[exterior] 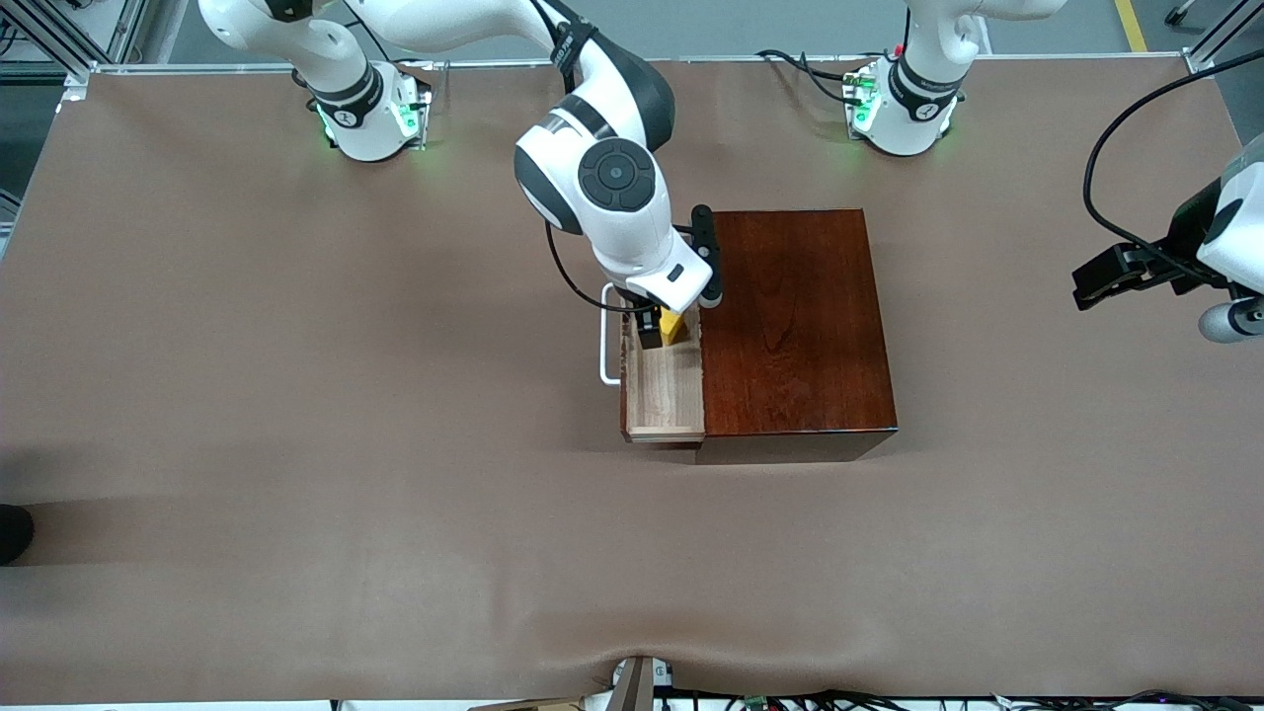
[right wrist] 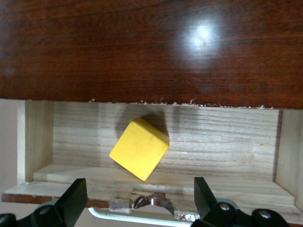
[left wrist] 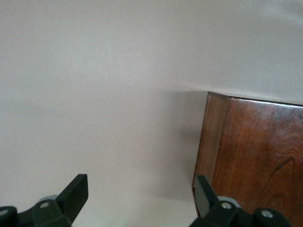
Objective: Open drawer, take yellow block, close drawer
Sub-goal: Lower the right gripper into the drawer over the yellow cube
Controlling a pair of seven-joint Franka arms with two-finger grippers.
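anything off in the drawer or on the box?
Yellow block lies askew in the open drawer, turned corner-on to its walls. The box's edge above the drawer opening looks chipped, with pale splinters. Right gripper is open over the block; left gripper waits open off the left arm's end of the box.

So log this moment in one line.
drawer: open | yellow block: in drawer | right tool: open above block | left tool: open, waiting

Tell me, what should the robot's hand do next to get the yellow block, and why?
Probably lower the right gripper around the yellow block and close. The drawer is already open, the block lies inside, tilted, and the open fingers hang over it.
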